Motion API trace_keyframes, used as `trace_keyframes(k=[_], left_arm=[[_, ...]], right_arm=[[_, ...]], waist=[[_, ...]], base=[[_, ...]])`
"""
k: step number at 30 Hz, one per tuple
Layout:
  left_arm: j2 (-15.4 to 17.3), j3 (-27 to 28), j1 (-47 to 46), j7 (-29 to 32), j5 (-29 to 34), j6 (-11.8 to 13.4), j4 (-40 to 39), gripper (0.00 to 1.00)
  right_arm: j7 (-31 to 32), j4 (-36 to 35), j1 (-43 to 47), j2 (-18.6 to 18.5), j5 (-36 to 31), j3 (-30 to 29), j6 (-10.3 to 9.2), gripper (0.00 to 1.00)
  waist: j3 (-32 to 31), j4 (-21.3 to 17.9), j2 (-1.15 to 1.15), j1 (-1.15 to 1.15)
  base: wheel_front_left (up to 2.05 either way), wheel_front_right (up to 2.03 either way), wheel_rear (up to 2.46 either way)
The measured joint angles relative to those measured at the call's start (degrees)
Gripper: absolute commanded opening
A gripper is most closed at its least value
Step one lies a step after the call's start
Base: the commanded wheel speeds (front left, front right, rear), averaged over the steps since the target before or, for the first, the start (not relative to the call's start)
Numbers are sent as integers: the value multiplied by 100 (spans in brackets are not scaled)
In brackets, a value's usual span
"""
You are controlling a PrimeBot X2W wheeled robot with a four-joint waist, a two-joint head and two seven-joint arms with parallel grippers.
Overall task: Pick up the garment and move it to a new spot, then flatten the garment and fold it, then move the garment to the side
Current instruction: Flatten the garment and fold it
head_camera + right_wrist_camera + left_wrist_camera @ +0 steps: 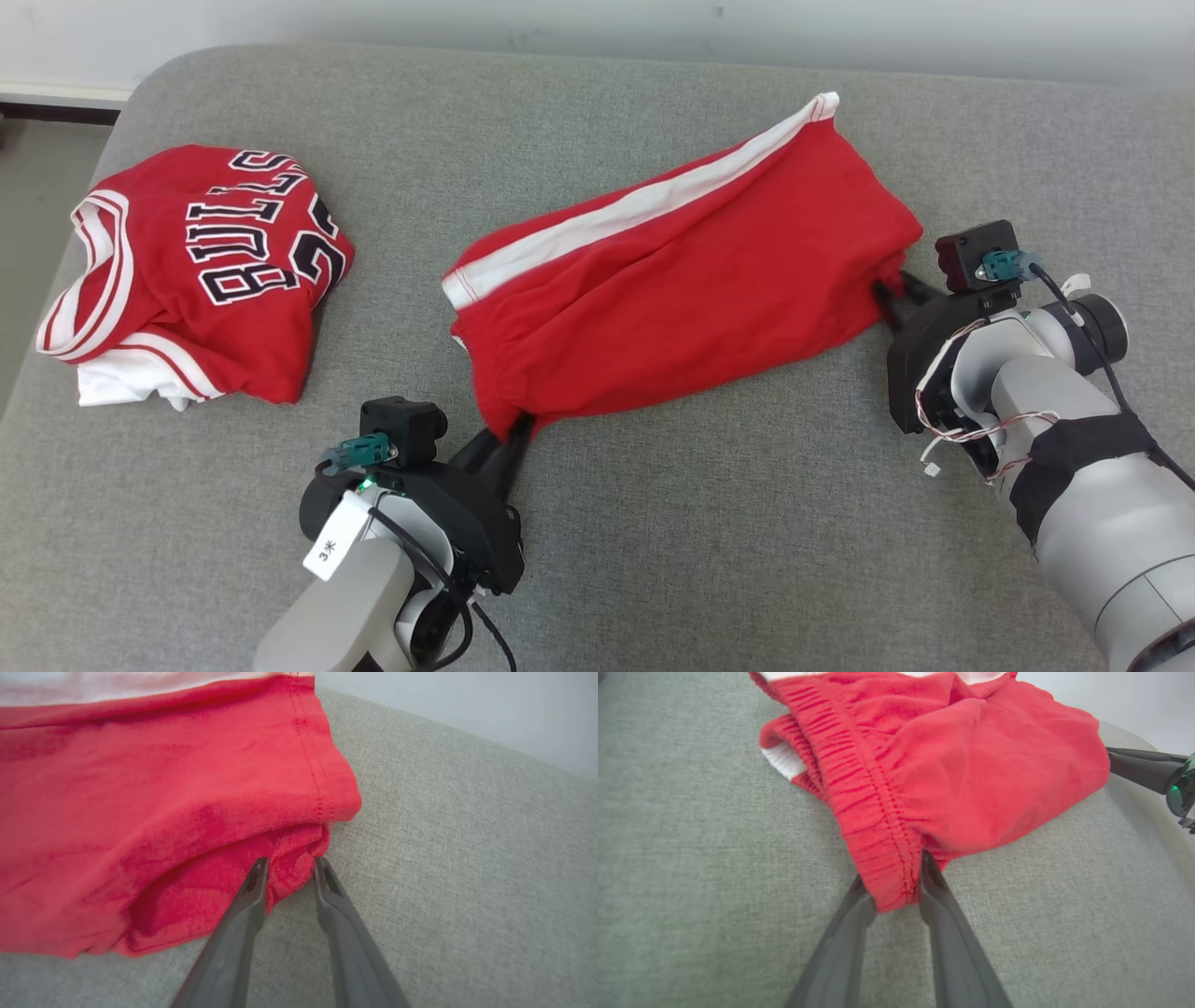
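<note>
The left tool is pinching the ribbed elastic waistband corner of the red fabric shorts, its two dark fingers drawn narrow onto the cloth. The right tool is gripping a bunched fold at the stitched leg-hem corner likewise. Between them the shorts are lying doubled over on the grey fabric cushion, slightly rumpled, a broad white stripe running along the far edge. Their long axis is running from the robot's left to its right, the hem end angling away. Well apart to the left, a crumpled red-and-white basketball jersey is sitting on the same cushion.
</note>
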Motion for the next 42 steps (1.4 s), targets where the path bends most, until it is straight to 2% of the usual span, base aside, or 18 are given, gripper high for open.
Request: trace_keyframes(k=[10,14,17,19,20,21,30,42], left_arm=[[-63,-71,-50,-9,-5,-51,223,0],[-78,-99,14,-54,-24,-90,361,11],[-44,-125,138,-108,-29,-93,441,14],[4,-131,252,-124,-67,-94,503,13],[71,-138,363,-164,-67,-96,535,10],[108,-144,422,-170,-67,-96,553,0],[328,-231,956,-210,-141,-97,555,0],[552,-400,1566,-204,-327,-98,267,0]], right_arm=[[-56,52,38,-56,109,-8,26,0],[-257,53,339,-132,188,-42,26,0],[-414,34,587,-183,312,-80,26,0],[-513,10,786,-215,369,-98,26,0],[-602,-62,1012,-212,410,-79,26,0],[-646,-99,1120,-202,414,-63,26,0],[-805,-400,1901,-63,568,103,26,0],[-904,-858,2832,13,815,183,26,0]], waist=[[-98,33,0,0],[-253,48,0,0],[-410,46,0,0],[-530,36,0,0],[-656,16,0,0],[-721,1,0,0],[-1207,-245,0,-1],[-1670,-978,0,-1]], base=[[0,0,0],[0,0,0],[0,0,0],[0,0,0],[0,0,0],[0,0,0],[0,0,0],[0,0,0]])
